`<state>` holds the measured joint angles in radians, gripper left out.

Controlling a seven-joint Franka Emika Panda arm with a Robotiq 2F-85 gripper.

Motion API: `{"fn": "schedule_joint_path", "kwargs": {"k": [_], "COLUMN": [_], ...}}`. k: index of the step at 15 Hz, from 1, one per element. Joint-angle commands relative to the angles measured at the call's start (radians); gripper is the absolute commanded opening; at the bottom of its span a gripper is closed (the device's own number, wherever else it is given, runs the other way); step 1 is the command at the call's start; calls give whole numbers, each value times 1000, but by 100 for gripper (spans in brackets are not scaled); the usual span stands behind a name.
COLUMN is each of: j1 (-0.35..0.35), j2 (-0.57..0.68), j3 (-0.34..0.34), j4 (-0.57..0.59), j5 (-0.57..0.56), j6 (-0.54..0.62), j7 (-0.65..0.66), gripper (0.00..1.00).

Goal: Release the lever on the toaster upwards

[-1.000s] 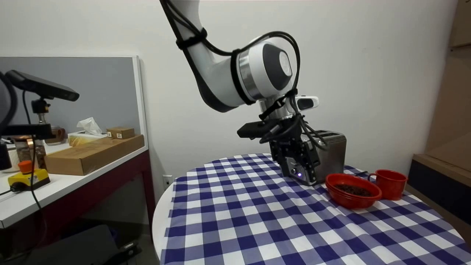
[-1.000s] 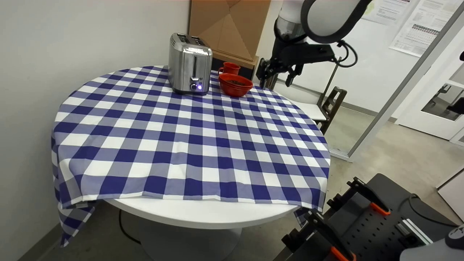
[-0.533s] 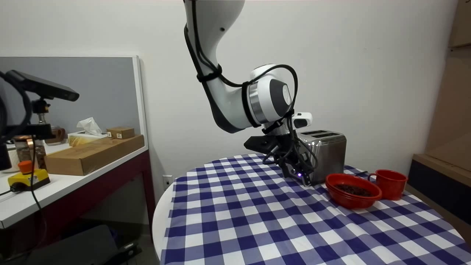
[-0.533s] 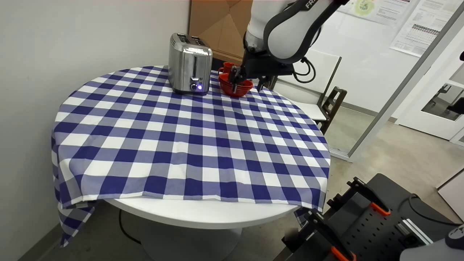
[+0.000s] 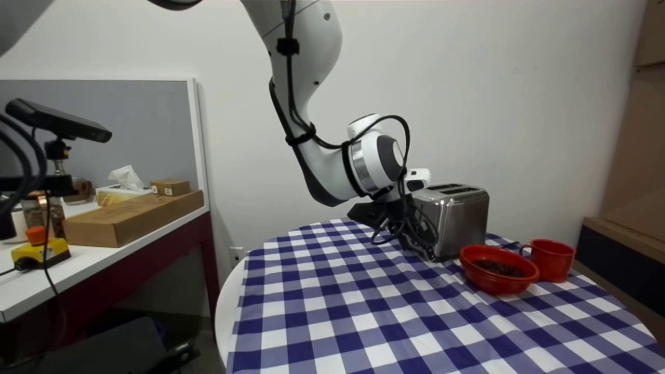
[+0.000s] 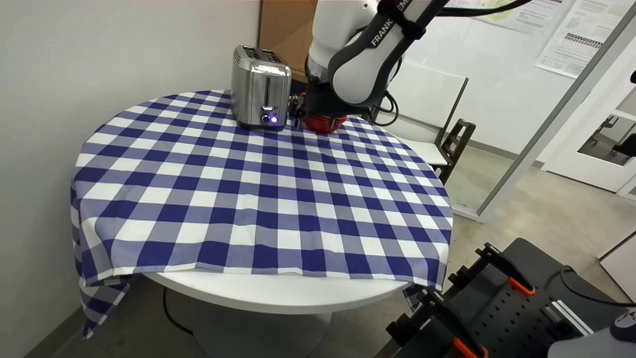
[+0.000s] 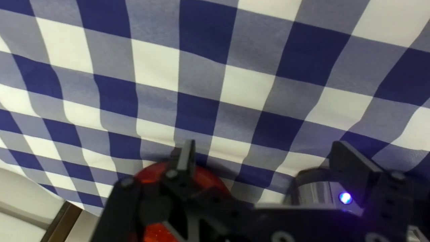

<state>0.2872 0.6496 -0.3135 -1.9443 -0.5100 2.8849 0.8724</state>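
The silver toaster [image 5: 462, 223] stands on the checked cloth, with my gripper [image 5: 418, 244] low in front of its control end. In an exterior view the toaster [image 6: 248, 89] shows its lever [image 6: 267, 108] low in its slot, above a knob and a lit purple light. There my gripper [image 6: 314, 118] is beside the toaster's right edge, in front of the red bowl. In the wrist view the gripper [image 7: 263, 144] is open, with nothing between its fingers. Its right finger overlaps the toaster's lower corner [image 7: 312, 193] beside the light. The lever is hidden there.
Red bowls [image 5: 493, 288] with dark contents stand beside the toaster, with a red mug [image 5: 553, 262] behind. The bowl [image 7: 208, 176] shows under the left finger in the wrist view. The wall is close behind the toaster. Cables hang from the wrist.
The arm has come down and the gripper has moved toward the toaster's control end, now covering the purple light in an exterior view. The toaster, lever, bowls and mug have not visibly moved.
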Motion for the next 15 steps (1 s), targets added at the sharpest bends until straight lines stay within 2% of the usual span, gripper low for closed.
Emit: {"fn": "schedule_joint_path", "kwargs": {"k": [1, 8, 15], "j1": [88, 185, 235], "j2": [100, 234, 325], "j3": [-93, -203, -257], "j4": [84, 173, 227], "j5": [47, 151, 292], "j6": [47, 101, 161], "j7": [40, 72, 62], "gripper": [100, 100, 100]}}
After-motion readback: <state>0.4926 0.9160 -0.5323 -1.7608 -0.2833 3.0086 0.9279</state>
